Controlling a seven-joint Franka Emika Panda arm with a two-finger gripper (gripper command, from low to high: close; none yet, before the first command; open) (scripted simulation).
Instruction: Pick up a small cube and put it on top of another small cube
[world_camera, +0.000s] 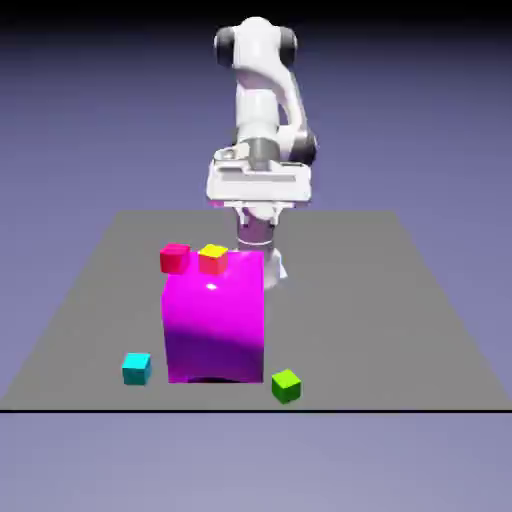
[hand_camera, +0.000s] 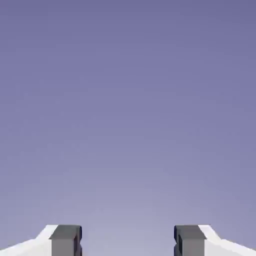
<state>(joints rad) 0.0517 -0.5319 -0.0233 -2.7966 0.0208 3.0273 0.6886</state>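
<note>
Grey table (world_camera: 420, 300), violet backdrop | gripper (hand_camera: 128, 242) wide open, empty | step: approach pending | next: descend on lower-centre green cube (world_camera: 286, 385)

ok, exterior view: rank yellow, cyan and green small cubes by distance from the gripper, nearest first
1. yellow cube, by the big magenta cube's back top edge, closest to the gripper.
2/3. cyan cube, front left, and green cube, front right: too close to call.

Big magenta cube (world_camera: 214, 318) blocks mid-bench, with the red cube (world_camera: 174, 258) and yellow cube (world_camera: 212, 259) at its far top edge. Green cube (world_camera: 286, 385) sits just off its near corner, exterior view's right, open above and on its outer sides. Cyan cube (world_camera: 136, 368) sits near its opposite side; the bench (world_camera: 400, 320) is open to the right.
</note>
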